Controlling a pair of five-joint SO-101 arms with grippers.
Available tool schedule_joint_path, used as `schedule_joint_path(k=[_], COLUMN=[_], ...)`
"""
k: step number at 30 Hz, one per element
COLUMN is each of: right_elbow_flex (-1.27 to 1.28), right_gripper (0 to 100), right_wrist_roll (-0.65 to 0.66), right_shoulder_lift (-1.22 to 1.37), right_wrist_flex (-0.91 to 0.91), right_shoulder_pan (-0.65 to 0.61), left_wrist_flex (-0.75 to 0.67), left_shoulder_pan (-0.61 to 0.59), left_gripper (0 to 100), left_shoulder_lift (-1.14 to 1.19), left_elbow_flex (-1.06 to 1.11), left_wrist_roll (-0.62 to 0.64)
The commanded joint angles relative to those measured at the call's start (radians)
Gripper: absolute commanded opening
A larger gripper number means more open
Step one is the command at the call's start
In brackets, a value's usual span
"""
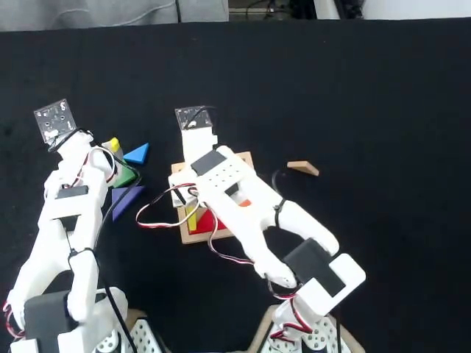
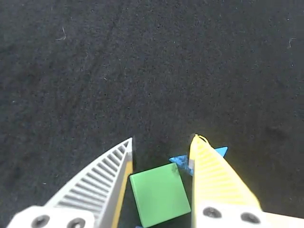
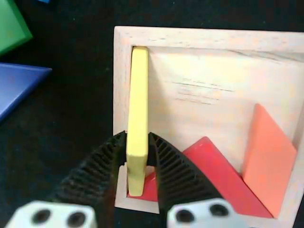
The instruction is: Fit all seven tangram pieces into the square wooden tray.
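Over wooden tray (image 3: pixel 190 35), right hand (image 3: pixel 137 142) grasps yellow piece (image 3: pixel 138 95), upright on edge along tray wall, near red piece (image 3: pixel 213 166). Left hand (image 2: pixel 162 142) released, straddling green square (image 2: pixel 159 194) on black worktop (image 2: pixel 142 71).

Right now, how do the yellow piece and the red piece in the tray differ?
The yellow piece stands on edge along a wall of the tray; the red piece lies flat. The right gripper is shut on the yellow piece; the red piece is free. Both are inside the tray.
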Motion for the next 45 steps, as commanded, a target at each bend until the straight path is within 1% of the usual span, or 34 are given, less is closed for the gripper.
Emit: schedule_joint_path(k=[1,3,4,5,11,14,17,20,24,26,28,31,32,34,37,45], right_elbow_flex=[-0.062,-0.056,-0.054,-0.054,-0.074,-0.099,-0.099,-0.099,-0.099,-0.097,-0.088,-0.07,-0.073,-0.071,-0.073,-0.082], right_gripper=[8.7,18.9,22.1,23.0,18.9,18.8,18.8,18.8,18.7,18.6,16.0,3.3,0.5,2.8,1.1,1.1], right_wrist_roll=[0.005,0.003,0.008,0.008,0.017,0.077,0.114,0.181,0.261,0.272,0.273,0.273,0.282,0.344,0.433,0.44], right_shoulder_lift=[-0.007,-0.008,-0.01,-0.012,-0.015,-0.042,-0.09,-0.133,-0.168,-0.168,-0.15,-0.104,-0.082,-0.035,0.03,0.082], right_wrist_flex=[-0.015,-0.014,-0.014,-0.014,0.023,0.083,0.112,0.158,0.181,0.172,0.15,0.074,0.038,-0.015,-0.074,-0.075], right_shoulder_pan=[-0.017,-0.018,-0.018,-0.018,-0.006,0.023,0.077,0.127,0.19,0.213,0.227,0.226,0.226,0.224,0.224,0.166], left_wrist_flex=[-0.012,-0.012,-0.012,-0.012,-0.011,-0.011,-0.011,-0.011,-0.011,-0.011,-0.011,-0.011,-0.011,-0.011,-0.011,-0.011], left_shoulder_pan=[0.008,0.008,0.008,0.008,0.007,0.007,0.008,0.008,0.012,0.012,0.012,0.012,0.013,0.013,0.013,0.013], left_gripper=[19,19,19,19,19,19,19,19,19,19,19,19,19,19,19,19], left_shoulder_lift=[-0.014,-0.014,-0.014,-0.014,-0.014,-0.014,-0.014,-0.014,-0.014,-0.014,-0.014,-0.014,-0.014,-0.014,-0.014,-0.014], left_elbow_flex=[-0.012,-0.012,-0.012,-0.012,-0.012,-0.012,-0.012,-0.012,-0.012,-0.012,-0.012,-0.012,-0.012,-0.012,-0.012,-0.012], left_wrist_roll=[-0.011,-0.011,-0.011,-0.011,-0.011,-0.011,-0.011,-0.011,-0.011,-0.011,-0.011,-0.011,-0.011,-0.011,-0.011,-0.011])
